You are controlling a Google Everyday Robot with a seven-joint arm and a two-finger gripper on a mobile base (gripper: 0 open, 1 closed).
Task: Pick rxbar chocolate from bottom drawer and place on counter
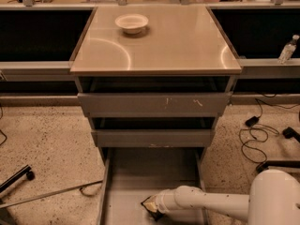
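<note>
**Reaching Low for the Bar, With Drawers Jutting Overhead**

Coming in from 4 o'clock, the white arm is holding its gripper (153, 211) down in the bottom drawer (140, 172), at 6 o'clock from the counter (178, 46). A small dark shape with a pale edge, apparently the rxbar chocolate (149, 202), is at the gripper's tip. Whether the gripper is clamped on it cannot be told. A shallow hold is risking a slip of the thin bar. A lift toward 12 o'clock is risking a knock against the upper drawers (154, 104). A bowl (132, 22) is occupying the counter's 11 o'clock corner.
</note>
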